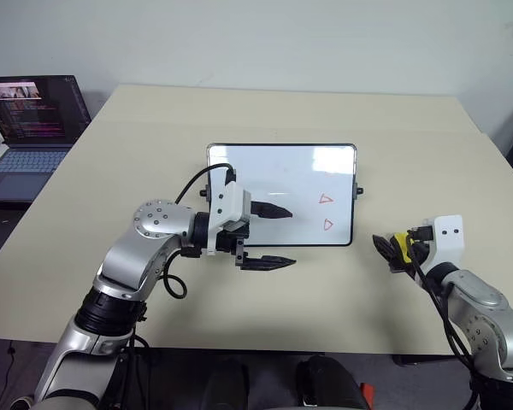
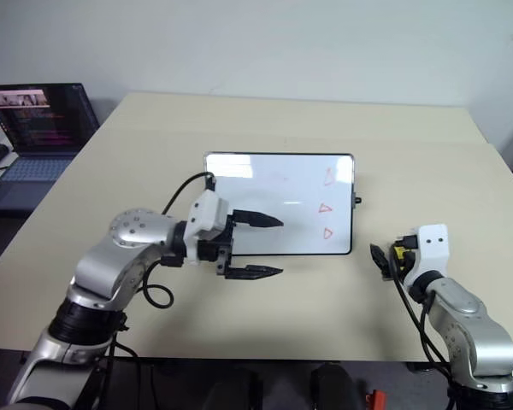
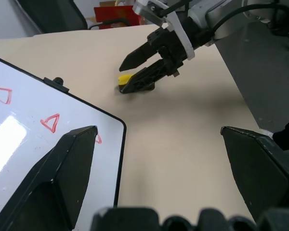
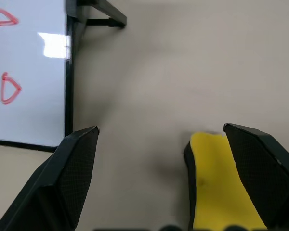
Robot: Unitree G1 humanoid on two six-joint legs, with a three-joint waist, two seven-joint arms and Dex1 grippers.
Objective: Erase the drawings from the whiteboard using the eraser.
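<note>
Fingers (image 4: 260, 168) of your right gripper (image 4: 159, 178) stood spread wide with the eraser (image 4: 216, 187) lying between them, its yellow body right against one finger and well apart from the other, so nothing was clamped on it; whether that near finger actually touched it I could not tell. You had the eraser on the beige table (image 1: 137, 145), off the whiteboard's right edge and toward the near side, with bare tabletop between the two. On the whiteboard (image 1: 274, 175) the drawings were red triangle outlines in its right-hand part: one triangle (image 1: 326, 199) sat above another triangle (image 1: 328, 225), both unwiped (the right eye view showed a fainter third mark (image 2: 328, 178) higher up, near the top right corner). Your left gripper (image 1: 278, 237) pointed across toward the right with its jaws released and holding nothing; the upper finger (image 1: 269, 211) lay over the board's white face left of the triangles, the lower finger (image 1: 269, 262) over the table just in front of the board's near edge. Further out, an open laptop (image 1: 30, 128) sat off the table's far left corner, its screen lit.
</note>
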